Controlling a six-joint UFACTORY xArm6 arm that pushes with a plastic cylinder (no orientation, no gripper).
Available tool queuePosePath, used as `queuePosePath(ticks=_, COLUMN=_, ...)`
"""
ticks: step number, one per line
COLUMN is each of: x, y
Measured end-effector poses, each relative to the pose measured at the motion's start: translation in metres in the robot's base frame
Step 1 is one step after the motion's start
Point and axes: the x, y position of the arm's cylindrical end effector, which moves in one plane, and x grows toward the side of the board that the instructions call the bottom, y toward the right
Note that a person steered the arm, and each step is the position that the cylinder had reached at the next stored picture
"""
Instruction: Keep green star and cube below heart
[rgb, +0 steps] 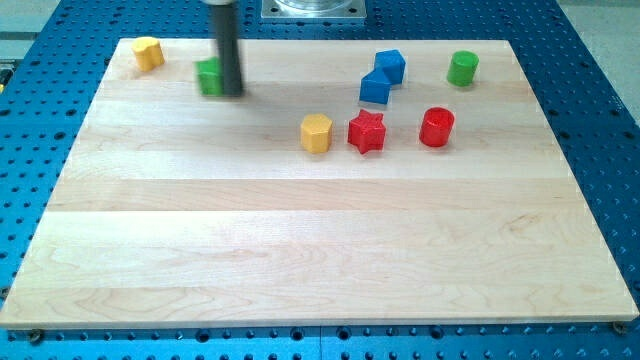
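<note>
Now: rod upright | my tip (232, 94) touching green block (209, 77) | end effector gripless, holding nothing

A wooden board (320, 250) carries two yellow blocks (148, 52) (316, 132), two green (209, 76) (463, 68), two blue (390, 66) (374, 87), a red star (367, 131) and a red cylinder (437, 127), all far.

Red star (367, 131) beside red cylinder (437, 127)

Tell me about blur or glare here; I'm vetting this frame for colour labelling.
Camera view: lighting even, no strong glare on the wooden board; only soft shadows beside blocks like the red star. My rod looks motion-smeared, my tip touching the partly hidden green block, whose shape is unclear.
</note>
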Motion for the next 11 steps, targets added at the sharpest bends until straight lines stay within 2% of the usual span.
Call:
queuePosePath(ticks=1, x=-0.032, y=0.016)
queuePosePath(ticks=2, x=-0.010, y=-0.044)
queuePosePath(ticks=3, x=0.024, y=-0.006)
queuePosePath(ticks=4, x=0.024, y=-0.060)
queuePosePath(ticks=5, x=0.031, y=-0.068)
queuePosePath(ticks=6, x=0.014, y=0.007)
queuePosePath(ticks=8, x=-0.059, y=0.193)
queuePosePath(ticks=9, x=-0.069, y=0.286)
queuePosePath(ticks=10, x=-0.044, y=0.312)
queuePosePath(ticks=11, x=-0.015, y=0.223)
